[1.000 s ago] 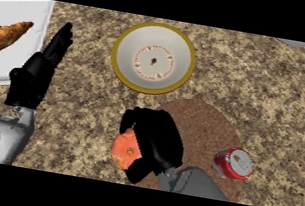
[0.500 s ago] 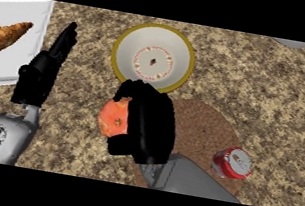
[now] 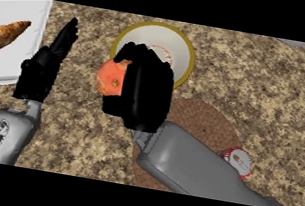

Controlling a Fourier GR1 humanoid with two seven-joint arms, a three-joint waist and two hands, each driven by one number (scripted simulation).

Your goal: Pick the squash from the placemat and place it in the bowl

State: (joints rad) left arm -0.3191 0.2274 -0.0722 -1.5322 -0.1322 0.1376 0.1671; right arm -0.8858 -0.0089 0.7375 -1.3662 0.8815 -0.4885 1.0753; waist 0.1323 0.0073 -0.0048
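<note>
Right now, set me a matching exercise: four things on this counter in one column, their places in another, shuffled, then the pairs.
Things:
1. squash
2. croissant
3. can
4. bowl

Places:
A. on the white tray at the left
B. on the brown placemat, right of the forearm
C. held in the right hand
D. past the right hand's fingers, holding nothing visible

Pairs: 1-C, 2-A, 3-B, 4-D
</note>
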